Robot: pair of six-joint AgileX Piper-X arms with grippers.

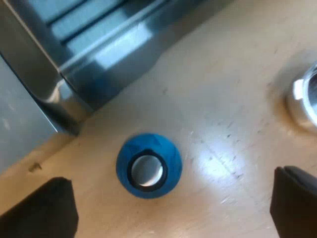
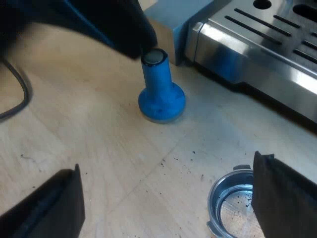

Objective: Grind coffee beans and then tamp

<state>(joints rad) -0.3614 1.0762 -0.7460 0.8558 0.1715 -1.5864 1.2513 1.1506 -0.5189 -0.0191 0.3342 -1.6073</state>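
Note:
The blue tamper (image 1: pixel 148 166) stands upright on the wooden table (image 1: pixel 223 74), its grey round top facing up. My left gripper (image 1: pixel 168 213) hovers straight above it, open, with its black fingers (image 1: pixel 44 210) wide on either side and not touching it. In the right wrist view the tamper (image 2: pixel 161 89) stands close to the espresso machine's base (image 2: pixel 257 44), and the left arm's gripper (image 2: pixel 114 25) hangs dark just over its top. The metal holder's round basket (image 2: pixel 233 203) lies on the table by my right gripper (image 2: pixel 168 208), which is open and holds nothing. A few dark specks lie inside the basket.
The machine's steel drip tray (image 1: pixel 99 44) runs close beside the tamper. The holder's shiny rim (image 1: pixel 306 96) lies a little way off on the table. Coffee specks (image 2: pixel 190 156) dot the bare wood (image 2: pixel 99 134) between tamper and basket.

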